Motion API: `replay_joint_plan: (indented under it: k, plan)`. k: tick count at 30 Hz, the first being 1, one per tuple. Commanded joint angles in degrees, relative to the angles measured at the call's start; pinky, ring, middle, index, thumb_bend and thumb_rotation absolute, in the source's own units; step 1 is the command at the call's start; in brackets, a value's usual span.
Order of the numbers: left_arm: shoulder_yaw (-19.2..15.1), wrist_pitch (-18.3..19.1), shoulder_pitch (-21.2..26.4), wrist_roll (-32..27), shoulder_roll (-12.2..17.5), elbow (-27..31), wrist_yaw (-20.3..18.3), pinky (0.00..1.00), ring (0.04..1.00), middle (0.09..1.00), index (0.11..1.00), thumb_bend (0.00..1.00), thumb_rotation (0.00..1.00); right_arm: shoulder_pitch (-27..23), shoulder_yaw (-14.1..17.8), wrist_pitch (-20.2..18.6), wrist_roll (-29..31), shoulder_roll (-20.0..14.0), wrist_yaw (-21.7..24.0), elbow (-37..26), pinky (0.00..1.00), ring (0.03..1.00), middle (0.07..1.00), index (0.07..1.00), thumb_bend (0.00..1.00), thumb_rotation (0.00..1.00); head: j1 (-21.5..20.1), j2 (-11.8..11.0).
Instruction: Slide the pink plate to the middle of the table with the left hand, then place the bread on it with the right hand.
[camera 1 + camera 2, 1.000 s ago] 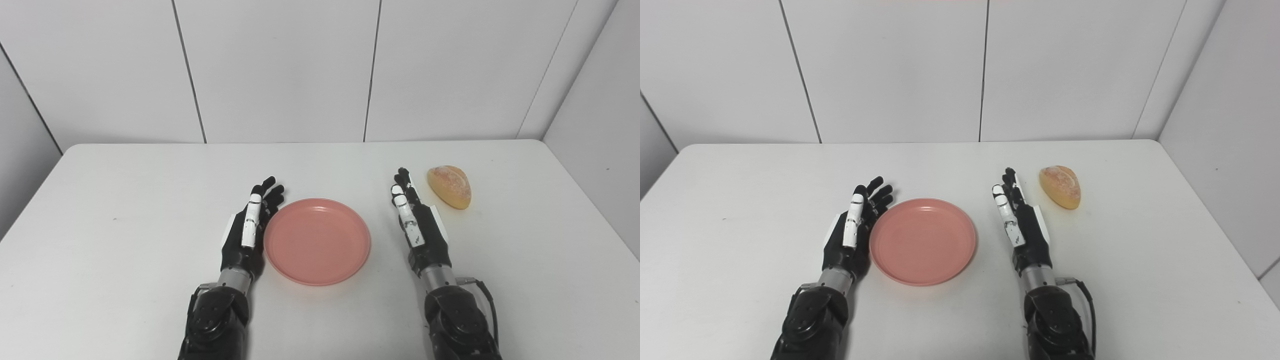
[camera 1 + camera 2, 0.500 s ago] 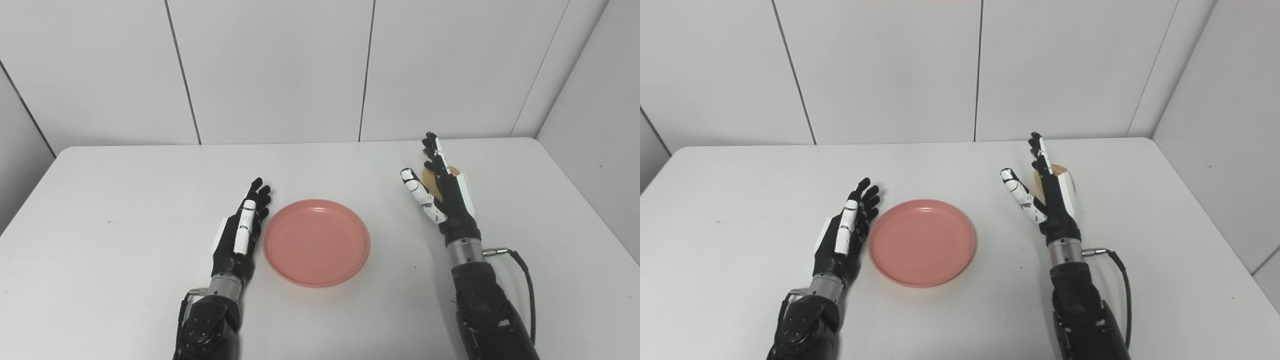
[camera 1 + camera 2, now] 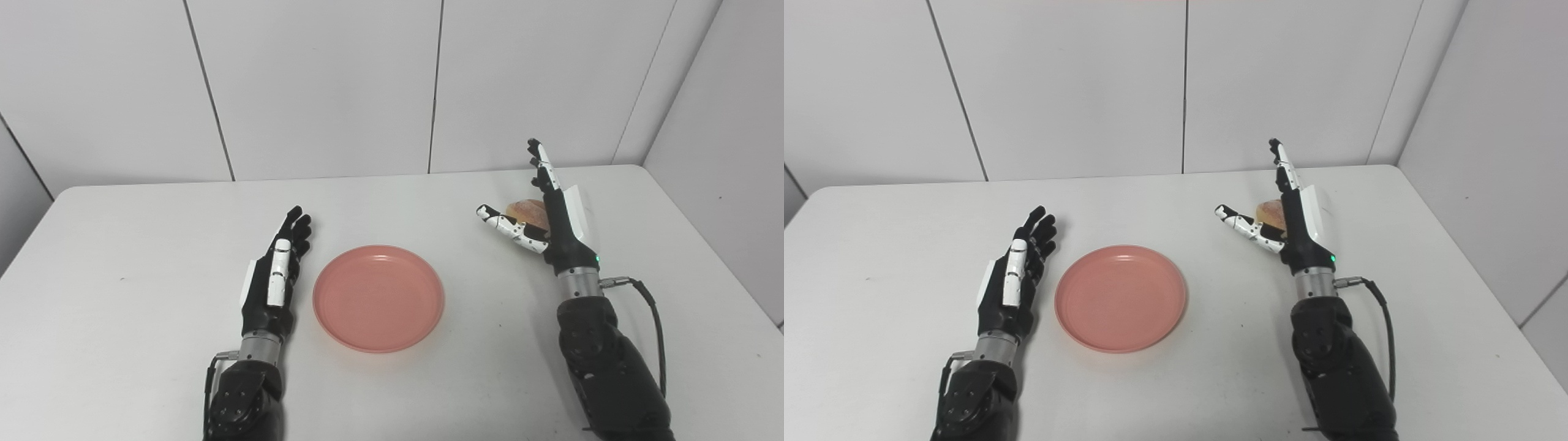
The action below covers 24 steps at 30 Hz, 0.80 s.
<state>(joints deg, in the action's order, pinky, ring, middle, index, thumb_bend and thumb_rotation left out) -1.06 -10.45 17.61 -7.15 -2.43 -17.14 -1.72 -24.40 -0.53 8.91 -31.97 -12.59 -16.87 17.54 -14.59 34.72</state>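
The pink plate (image 3: 378, 297) lies near the middle of the white table (image 3: 122, 257). My left hand (image 3: 274, 275) is open, flat-edged on the table a short gap left of the plate, not touching it. The bread (image 3: 530, 212), a golden bun, lies at the right rear and is partly hidden behind my right hand (image 3: 548, 214). My right hand is open and raised, fingers pointing up and thumb spread to the left, right at the bread; I cannot tell if it touches it. The bread also shows in the right eye view (image 3: 1271, 212).
White wall panels (image 3: 318, 86) stand behind the table's far edge, and a side wall (image 3: 723, 153) runs along the right. A cable (image 3: 649, 312) hangs from my right wrist.
My right hand has risen and moved forward and right to the bread, thumb spreading wide. My left hand has drawn back left from the plate. The camera has shifted a little.
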Motion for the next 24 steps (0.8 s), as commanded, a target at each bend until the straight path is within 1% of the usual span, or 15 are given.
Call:
replay_joint_plan:
  k: [1,4,8,9,11,13,15,18,21,22,24]
  plan:
    - [-0.05,-2.47,1.09,1.14,0.39,-0.71,0.09,0.96,0.948,0.915,0.890,0.40,1.00,-3.38,0.06,-2.61,-2.85,-2.04,-2.34,0.01,0.74,0.858,0.917,0.951,0.71,0.58,0.01,0.00]
    - [0.08,-2.12,0.98,1.22,0.64,-0.56,0.00,0.96,0.951,0.919,0.894,0.41,1.00,-4.02,-0.20,-5.24,-4.66,-2.95,-2.87,1.41,0.72,0.843,0.909,0.947,0.74,0.56,-0.03,0.13]
    - [0.19,-1.47,0.68,1.38,0.59,0.04,0.01,0.97,0.952,0.920,0.895,0.41,1.00,-4.58,-0.98,-9.26,-6.56,-3.88,-2.38,2.49,0.78,0.876,0.927,0.956,0.76,0.51,0.06,0.32]
    - [0.20,-1.35,0.64,1.31,0.53,0.14,-0.03,0.96,0.951,0.920,0.895,0.41,1.00,-4.68,-1.20,-10.14,-6.91,-4.10,-2.08,2.67,0.80,0.887,0.930,0.961,0.76,0.49,0.01,0.31]
    - [0.31,-1.05,0.57,1.22,0.51,0.43,-0.19,0.96,0.950,0.920,0.895,0.41,1.00,-4.94,-1.67,-11.69,-7.17,-4.51,-1.47,3.20,0.82,0.891,0.929,0.963,0.76,0.48,-0.02,0.36]
    - [0.42,-0.66,0.51,1.11,0.54,0.79,-0.40,0.97,0.951,0.920,0.894,0.38,1.00,-5.29,-2.09,-12.93,-7.23,-4.88,-0.97,4.00,0.85,0.901,0.923,0.957,0.74,0.43,0.00,0.41]
    - [0.44,-0.30,0.43,1.01,0.52,1.14,-0.44,0.97,0.949,0.919,0.893,0.37,1.00,-5.67,-2.60,-13.99,-7.48,-5.30,-0.73,4.90,0.86,0.904,0.919,0.953,0.73,0.41,-0.03,0.54]
    - [0.51,-0.36,0.38,1.20,0.50,1.26,-0.34,0.96,0.943,0.914,0.888,0.38,1.00,-6.12,-3.19,-15.96,-7.65,-5.63,-0.05,6.16,0.87,0.907,0.920,0.948,0.71,0.37,-0.03,0.54]
    - [0.55,-0.60,0.35,0.84,0.54,1.27,-0.72,0.95,0.938,0.911,0.888,0.39,1.00,-6.36,-3.64,-17.52,-7.17,-5.77,0.96,6.69,0.84,0.907,0.930,0.957,0.69,0.34,-0.08,0.84]
    - [0.56,-0.52,0.30,0.63,0.55,1.41,-0.91,0.95,0.937,0.911,0.888,0.39,1.00,-6.47,-3.92,-17.50,-7.10,-5.89,1.10,7.25,0.83,0.906,0.931,0.957,0.69,0.34,-0.10,0.91]
    - [0.56,-0.21,0.20,0.38,0.57,1.66,-1.19,0.95,0.937,0.911,0.889,0.39,1.00,-6.79,-4.33,-17.08,-6.72,-5.97,1.01,8.56,0.80,0.882,0.913,0.943,0.68,0.31,-0.09,1.05]
